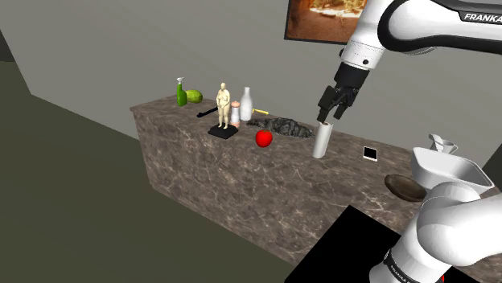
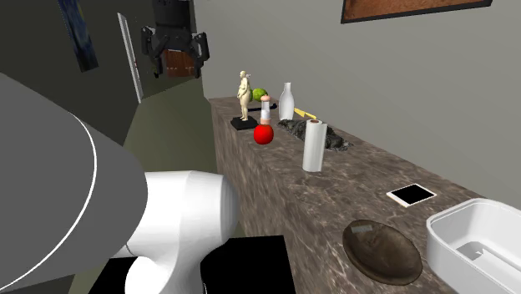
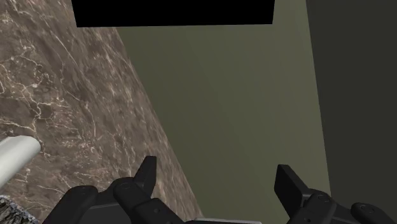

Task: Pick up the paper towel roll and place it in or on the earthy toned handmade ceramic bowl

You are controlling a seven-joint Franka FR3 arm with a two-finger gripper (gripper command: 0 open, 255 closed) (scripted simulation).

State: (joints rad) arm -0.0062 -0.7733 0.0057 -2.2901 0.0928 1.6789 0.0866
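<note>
Now, reading the shoulder view from its left, we pass a figurine [image 1: 224,108], a white bottle [image 1: 246,104] and a red apple [image 1: 264,138] before we reach the paper towel roll [image 1: 322,138]. It stands upright on the marbled counter [image 1: 290,151], long axis vertical, apart from everything else. Our gripper [image 1: 332,112] hangs high and well off to its side, out past the counter's front edge, jaws spread wide with nothing between them. From the wrist view we see the roll [image 3: 16,159] lying outside one finger [image 3: 147,175], not in the gap. The gap itself looks past the counter's front edge at the floor. So we judge that the hand must shift over the counter toward the roll before it descends. Further right lie a flat tablet [image 1: 370,153], then the brown bowl [image 1: 405,187] beside a white basin [image 1: 446,169]. The way there looks open, and the tablet seems low enough to pass over.
</note>
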